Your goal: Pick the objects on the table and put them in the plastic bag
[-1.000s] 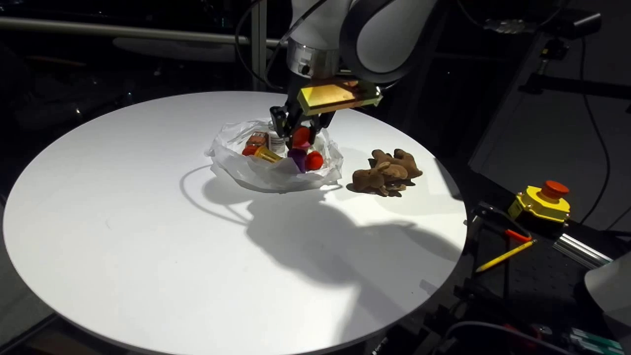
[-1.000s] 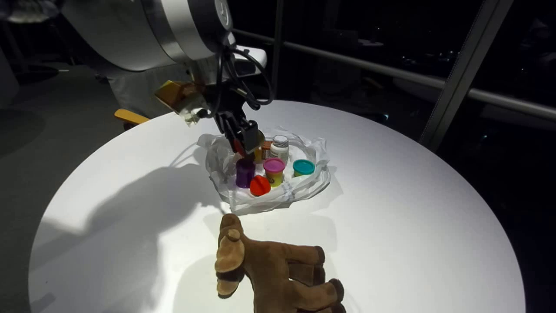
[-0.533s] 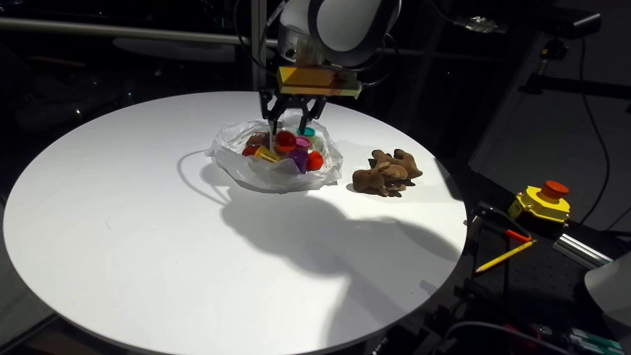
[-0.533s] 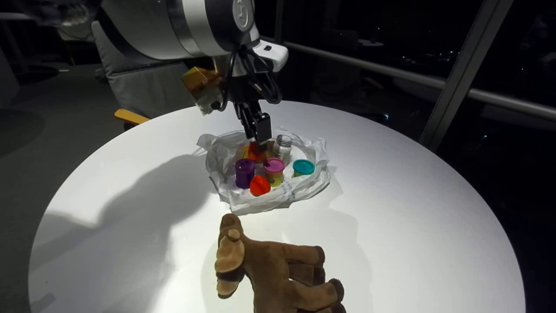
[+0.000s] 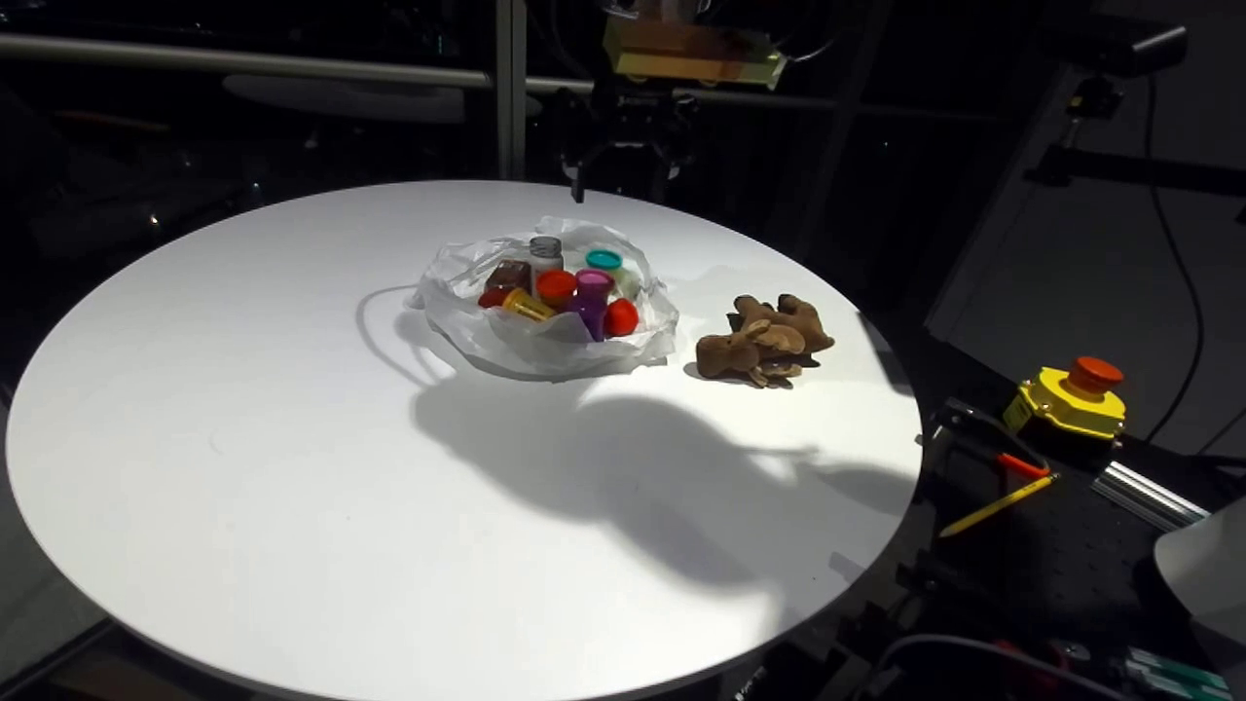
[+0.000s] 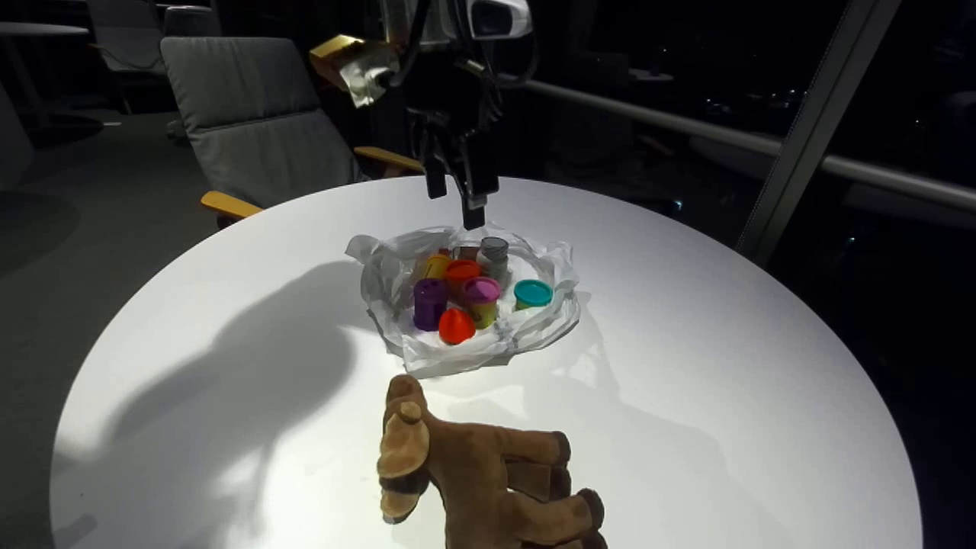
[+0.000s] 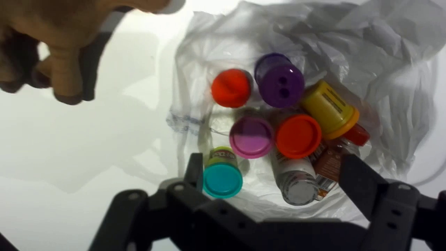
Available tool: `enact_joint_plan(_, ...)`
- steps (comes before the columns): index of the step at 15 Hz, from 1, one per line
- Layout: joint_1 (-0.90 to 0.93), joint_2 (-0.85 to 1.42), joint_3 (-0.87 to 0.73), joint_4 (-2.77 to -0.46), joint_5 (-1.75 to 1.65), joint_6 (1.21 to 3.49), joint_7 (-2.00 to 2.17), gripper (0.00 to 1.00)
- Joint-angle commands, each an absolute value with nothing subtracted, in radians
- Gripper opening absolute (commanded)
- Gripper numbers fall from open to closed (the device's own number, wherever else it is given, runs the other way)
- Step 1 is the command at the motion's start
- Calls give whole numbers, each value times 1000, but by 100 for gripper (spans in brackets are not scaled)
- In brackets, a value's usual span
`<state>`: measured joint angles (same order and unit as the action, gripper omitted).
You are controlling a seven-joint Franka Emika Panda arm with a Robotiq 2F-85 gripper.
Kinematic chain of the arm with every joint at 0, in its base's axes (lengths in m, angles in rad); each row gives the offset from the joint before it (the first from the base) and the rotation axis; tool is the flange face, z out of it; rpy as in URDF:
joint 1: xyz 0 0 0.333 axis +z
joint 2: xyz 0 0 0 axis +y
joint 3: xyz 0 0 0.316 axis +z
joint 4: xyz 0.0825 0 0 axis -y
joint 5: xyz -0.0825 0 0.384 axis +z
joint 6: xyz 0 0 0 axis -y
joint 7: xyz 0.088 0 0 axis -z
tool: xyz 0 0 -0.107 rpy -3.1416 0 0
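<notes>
Bottle [image 7: 298, 188], packet [image 7: 328, 163], red piece [image 7: 230, 89], purple cup [image 7: 281, 84], yellow cup [image 7: 327, 108], teal-lidded cup [image 7: 223, 179], pink-lidded cup [image 7: 251, 137] and red-lidded cup [image 7: 298, 136] sit in the plastic bag [image 7: 393, 66] on the tabletop [image 5: 243, 438], below the claw [image 7: 273, 167]. The bottle stands upright; the yellow cup is tipped over. The claw is released, its jaws spread wide above the bag. Lower than the claw and off to one side, a brown toy [image 6: 476, 473] lies near the bag. In an exterior view a chair [image 6: 252, 126] stands behind the claw, past the tabletop's edge. Well away from the claw are a red button [image 5: 1095, 374] and a pencil [image 5: 995, 507].
</notes>
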<state>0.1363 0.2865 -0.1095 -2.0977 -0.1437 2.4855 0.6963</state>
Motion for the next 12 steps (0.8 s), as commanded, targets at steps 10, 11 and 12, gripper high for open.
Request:
enact_joint_plan(10, -41, 211, -145, -2428, -52, 2436, 642, 100)
enact_joint_plan(11, -47, 237, -155, -2438, -44, 2471, 659, 100)
enact_joint_plan(12, -54, 255, -163, -2449, -23, 2512, 666, 100)
